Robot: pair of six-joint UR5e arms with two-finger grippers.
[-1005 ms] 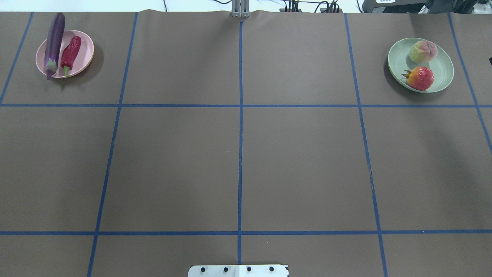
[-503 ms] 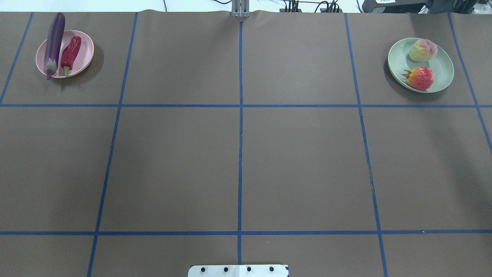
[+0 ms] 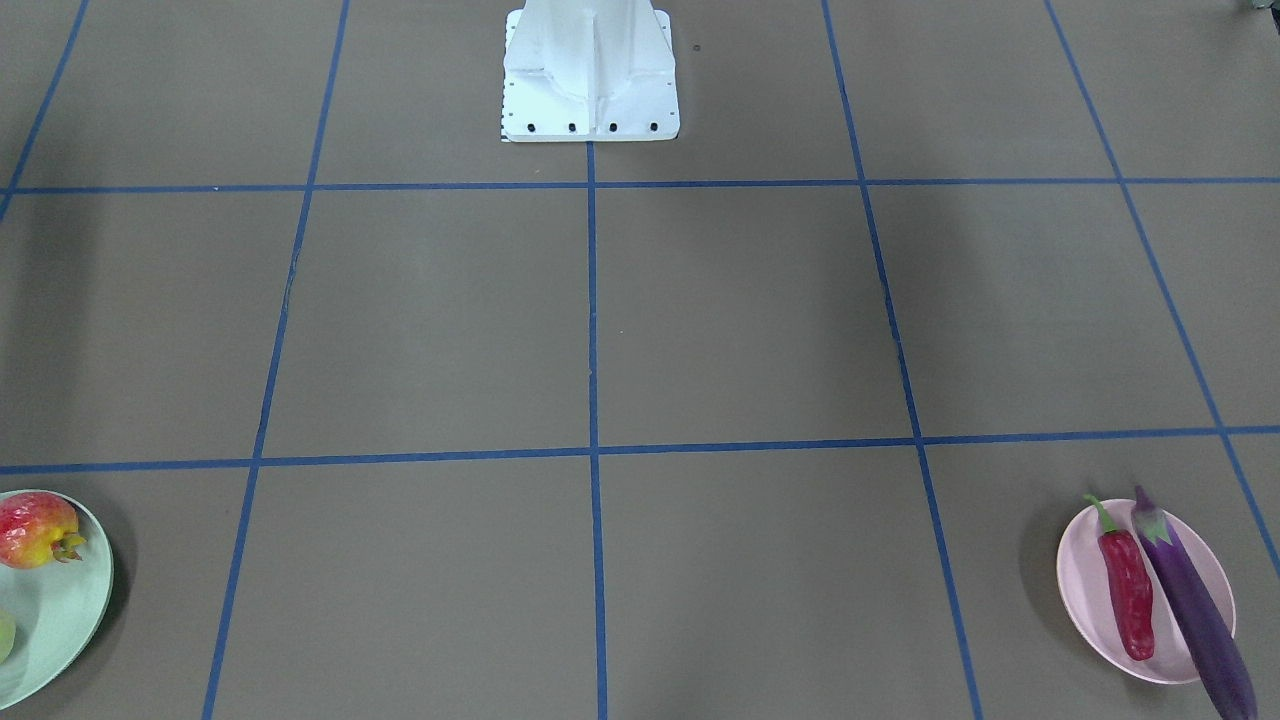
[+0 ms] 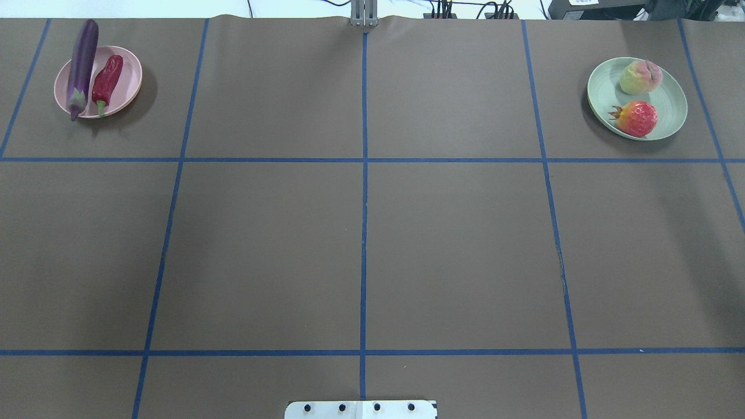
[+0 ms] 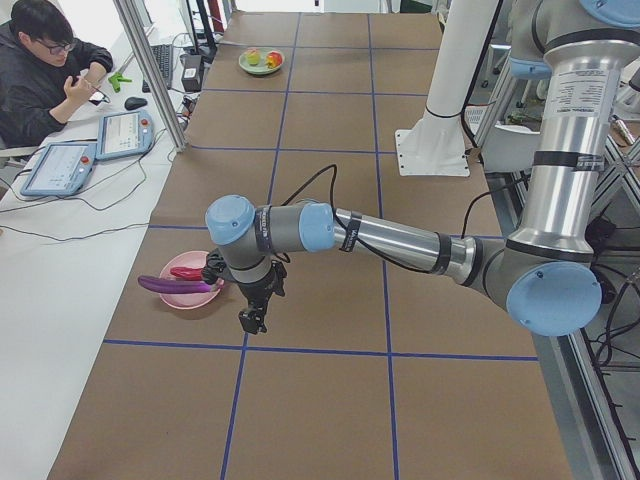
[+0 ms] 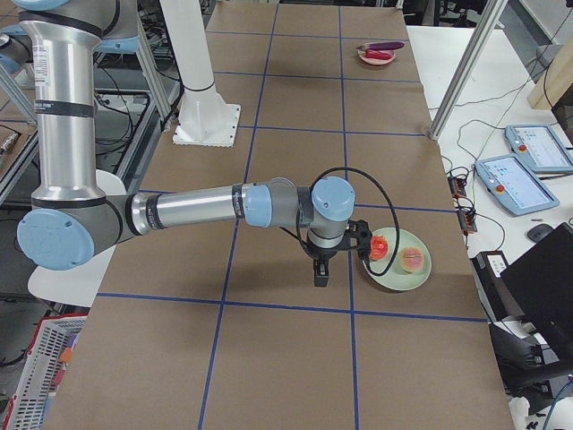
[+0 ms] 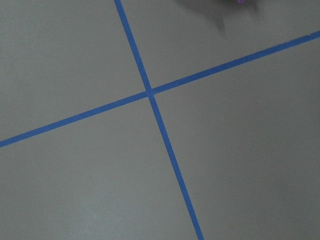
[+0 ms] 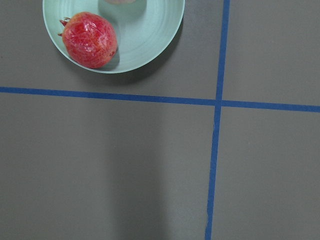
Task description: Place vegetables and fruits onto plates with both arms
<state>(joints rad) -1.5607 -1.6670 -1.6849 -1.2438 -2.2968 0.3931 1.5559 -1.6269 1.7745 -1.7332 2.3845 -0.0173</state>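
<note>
The pink plate (image 4: 129, 75) at the far left holds the purple eggplant (image 4: 81, 67), which overhangs its rim, and the red chili pepper (image 4: 107, 80). The mint green plate (image 4: 669, 105) at the far right holds the peach (image 4: 639, 77) and the pomegranate-like fruit (image 4: 637, 118). My left gripper (image 5: 252, 320) hangs above the table just beside the pink plate (image 5: 190, 295). My right gripper (image 6: 320, 276) hangs above the table just beside the green plate (image 6: 403, 273). Both show only in the side views, and both are open. The right wrist view shows the fruit (image 8: 90, 40) on the green plate (image 8: 150, 35).
The white base block (image 3: 590, 70) stands at the table's near middle edge. Blue tape lines (image 4: 364, 233) divide the brown table cover. An operator (image 5: 45, 60) sits beside the table with tablets (image 5: 125, 133) and a metal post (image 5: 150, 70) close by.
A small dark shape at the right edge of the overhead view has gone out of it. The plates and the food on them have not moved.
</note>
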